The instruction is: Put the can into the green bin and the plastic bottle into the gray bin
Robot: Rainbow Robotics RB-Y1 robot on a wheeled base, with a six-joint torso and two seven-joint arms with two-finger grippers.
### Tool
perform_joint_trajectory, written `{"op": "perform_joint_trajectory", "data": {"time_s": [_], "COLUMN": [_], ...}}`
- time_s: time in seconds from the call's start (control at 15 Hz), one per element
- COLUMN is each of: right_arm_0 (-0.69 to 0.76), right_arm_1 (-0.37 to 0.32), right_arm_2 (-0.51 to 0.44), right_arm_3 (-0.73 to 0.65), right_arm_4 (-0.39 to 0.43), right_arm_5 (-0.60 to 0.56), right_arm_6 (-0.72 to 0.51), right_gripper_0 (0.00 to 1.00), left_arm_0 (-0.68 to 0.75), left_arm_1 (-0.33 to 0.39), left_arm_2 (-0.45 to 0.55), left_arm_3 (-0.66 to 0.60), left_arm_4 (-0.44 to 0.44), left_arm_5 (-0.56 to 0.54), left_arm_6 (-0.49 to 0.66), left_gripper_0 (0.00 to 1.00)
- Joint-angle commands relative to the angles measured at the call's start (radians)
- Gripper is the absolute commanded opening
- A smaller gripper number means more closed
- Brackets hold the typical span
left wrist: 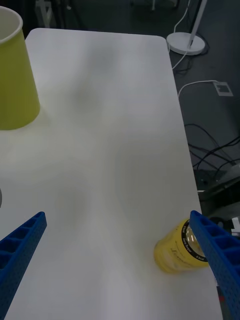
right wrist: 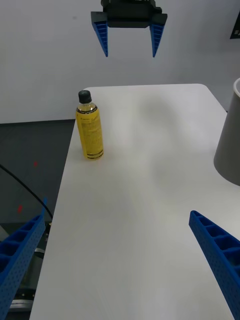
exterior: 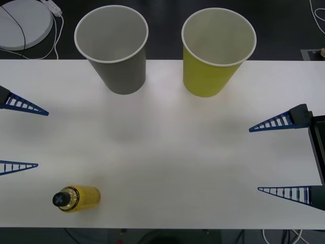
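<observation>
yellow and small, the plastic bottle (exterior: 77, 198) stands upright near the front left corner of the white table (exterior: 167, 152), black cap up, so its long axis is vertical. the left gripper (exterior: 23, 138) hangs just beyond it toward the bins, fingers spread wide and holding nothing; in the left wrist view the bottle (left wrist: 181, 248) sits right beside one blue finger (left wrist: 215, 250), not between the two. that is the relation the next move likely turns on: the bottle lies nearer the table's front edge than the left gripper's gap, so that arm would need to shift over it before closing. it is plainly the nearer arm. going right, the gray bin (exterior: 112, 48) stands at the far side, left of centre, and its pale inside looks empty. just beside it, not touching, the green bin (exterior: 217, 51) also looks empty. no can is on the table. at the far right edge the right gripper (exterior: 282, 156) waits open and empty, well apart from the bottle (right wrist: 89, 132), which it faces across the table.
</observation>
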Motion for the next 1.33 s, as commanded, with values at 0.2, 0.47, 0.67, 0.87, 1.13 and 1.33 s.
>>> {"op": "perform_joint_trajectory", "data": {"time_s": [0.2,0.47,0.67,0.87,1.13,1.33], "right_arm_0": [0.0,0.0,0.0,0.0,0.0,0.0], "right_arm_1": [0.0,0.0,0.0,0.0,0.0,0.0], "right_arm_2": [0.0,0.0,0.0,0.0,0.0,0.0], "right_arm_3": [0.0,0.0,0.0,0.0,0.0,0.0], "right_arm_4": [0.0,0.0,0.0,0.0,0.0,0.0], "right_arm_5": [0.0,0.0,0.0,0.0,0.0,0.0], "right_arm_6": [0.0,0.0,0.0,0.0,0.0,0.0], "right_gripper_0": [1.0,1.0,1.0,1.0,1.0,1.0], "left_arm_0": [0.015,0.131,0.203,0.258,0.327,0.377], "left_arm_1": [-0.001,-0.001,-0.01,-0.027,-0.03,-0.03], "left_arm_2": [0.0,0.0,0.0,-0.001,0.0,0.0], "left_arm_3": [0.129,0.191,0.237,0.276,0.333,0.386], "left_arm_4": [0.014,0.059,0.069,0.076,0.077,0.082], "left_arm_5": [-0.122,-0.122,-0.121,-0.119,-0.118,-0.118], "left_arm_6": [-0.148,-0.33,-0.469,-0.57,-0.681,-0.719], "left_gripper_0": [1.0,1.0,1.0,1.0,1.0,1.0]}}
